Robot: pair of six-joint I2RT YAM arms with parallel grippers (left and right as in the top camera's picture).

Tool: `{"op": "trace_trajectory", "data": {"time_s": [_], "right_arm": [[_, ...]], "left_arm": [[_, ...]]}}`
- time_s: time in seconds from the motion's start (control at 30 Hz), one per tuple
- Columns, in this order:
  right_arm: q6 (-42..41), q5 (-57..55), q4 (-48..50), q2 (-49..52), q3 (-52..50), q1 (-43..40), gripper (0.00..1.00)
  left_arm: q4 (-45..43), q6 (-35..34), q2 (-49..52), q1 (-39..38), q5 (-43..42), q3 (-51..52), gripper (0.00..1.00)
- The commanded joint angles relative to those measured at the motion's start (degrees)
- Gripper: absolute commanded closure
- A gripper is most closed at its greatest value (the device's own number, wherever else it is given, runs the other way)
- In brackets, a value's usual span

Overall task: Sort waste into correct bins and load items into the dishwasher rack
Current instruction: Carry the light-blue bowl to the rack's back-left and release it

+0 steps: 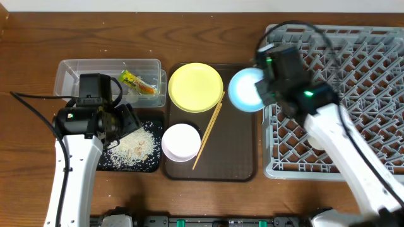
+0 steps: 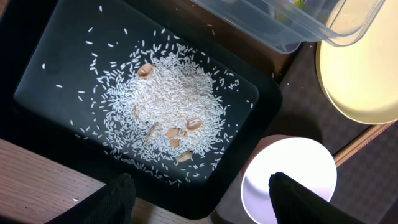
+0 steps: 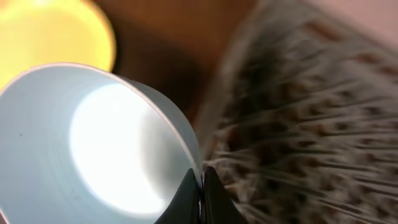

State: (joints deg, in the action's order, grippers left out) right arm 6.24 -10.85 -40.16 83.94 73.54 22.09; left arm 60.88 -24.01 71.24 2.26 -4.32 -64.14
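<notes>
Right gripper point(image 3: 202, 183) pinching light blue bowl point(image 1: 245, 89) rim, holding it tilted at dishwasher rack's point(image 1: 353, 57) 9 o'clock, likely for peg slotting; left gripper point(image 2: 208, 196) hovering released over rice point(image 2: 171, 99).

In the right wrist view the rack point(image 3: 311, 112) is all blurry, and so is the yellow plate point(image 3: 50, 31) (its top is cut off too). The blue bowl point(image 3: 93, 143) runs off the left and bottom edges. From above, the left arm point(image 1: 85, 123) hides part of the black tray point(image 1: 154, 164). In the left wrist view, the tan bits point(image 2: 194, 123) in the rice point(image 2: 174, 93) are too small to tell.
</notes>
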Motion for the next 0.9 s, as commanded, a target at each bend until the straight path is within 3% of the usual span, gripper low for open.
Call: {"op": "trace_trajectory", "data": {"time_s": [0.0, 0.33, 0.87], "right_arm": [[-1.0, -7.4, -0.1, -3.6, 1.0, -1.8, 0.99], [-0.7, -27.4, 5.7, -5.7, 1.0, -5.7, 0.99], [7.4, -35.5, 29.9, 4.0, 1.0, -10.3, 0.99]], "left_arm": [[0.2, -0.3, -0.4, 0.3, 0.3, 0.3, 0.28], [-0.5, -0.3, -0.4, 0.3, 0.3, 0.3, 0.28], [-0.5, -0.3, -0.4, 0.3, 0.3, 0.3, 0.28]]}}
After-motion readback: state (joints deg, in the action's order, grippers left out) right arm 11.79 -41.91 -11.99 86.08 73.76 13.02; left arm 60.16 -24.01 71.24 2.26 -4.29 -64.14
